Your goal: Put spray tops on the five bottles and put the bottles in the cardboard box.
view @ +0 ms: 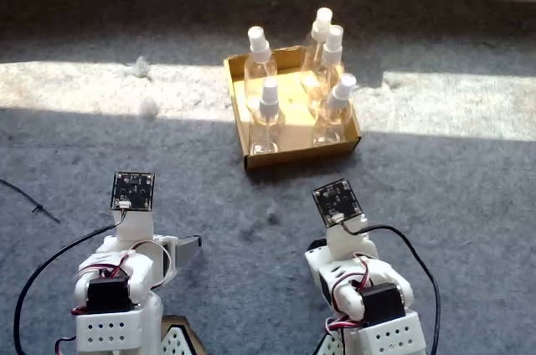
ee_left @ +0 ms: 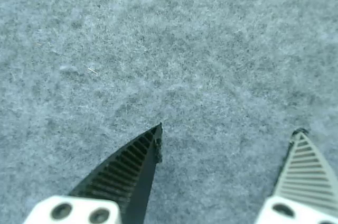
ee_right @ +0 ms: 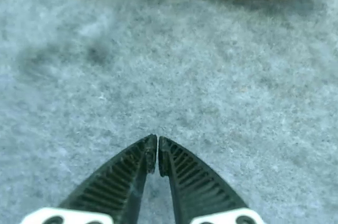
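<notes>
far left: left tool (ee_left: 229, 129), jaws spread wide, nothing between them, low over bare grey table (ee_left: 169, 39). near edge of the table, well apart from the box.

centre: cardboard box (view: 297, 152), five bottles upright in it, white spray tops (view: 257, 35) on all. rear-left bottle (view: 260, 62) and front-left bottle (view: 268, 125) near each other. on the box's right side, back-corner bottle (view: 316, 49) touching or just beside middle-right bottle (view: 329, 70), then front-right bottle (view: 332, 120). cannot tell if the back-corner base is fully inside the wall. reads as done or very nearly done.

right: right tool (ee_right: 158, 138), jaws pressed together, pinching nothing, low over the table, near the box's front corner.

risks, as judged: tall, light bottles behind a low wall, so easy to tip. right-side three crowded, so one knock probably topples its neighbours. any reach back in by either tool likely to clip a top. right arm closest, so a forward swing could shove the box across the felt. tops maybe only resting rather than seated; cannot tell from here. back-corner bottle could fall out backward if perched on the rim.
</notes>
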Controlling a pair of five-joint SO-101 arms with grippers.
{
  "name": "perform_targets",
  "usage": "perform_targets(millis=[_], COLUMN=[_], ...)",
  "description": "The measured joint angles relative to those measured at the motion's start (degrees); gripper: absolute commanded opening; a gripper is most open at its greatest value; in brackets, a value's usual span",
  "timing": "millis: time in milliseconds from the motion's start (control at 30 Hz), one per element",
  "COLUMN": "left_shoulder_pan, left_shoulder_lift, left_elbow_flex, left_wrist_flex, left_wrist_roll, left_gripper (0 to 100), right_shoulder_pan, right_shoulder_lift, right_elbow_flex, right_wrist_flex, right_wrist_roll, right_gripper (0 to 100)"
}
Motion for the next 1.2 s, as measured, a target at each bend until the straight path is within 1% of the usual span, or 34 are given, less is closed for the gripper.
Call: perform_targets(millis=[100, 1200], left_shoulder_pan=[0.0, 0.0], left_shoulder_lift=[0.0, 0.0], left_elbow_flex=[0.0, 0.0], left_wrist_flex=[0.0, 0.0], left_wrist_roll=[0.0, 0.0], left_gripper=[34, 34], right_shoulder_pan=[-1.67, -1.76], right_shoulder_lift=[0.0, 0.0], right_elbow_flex=[0.0, 0.0], right_wrist_flex=[0.0, 0.0], right_wrist_roll=[0.0, 0.0], right_gripper=[0.4, 0.4])
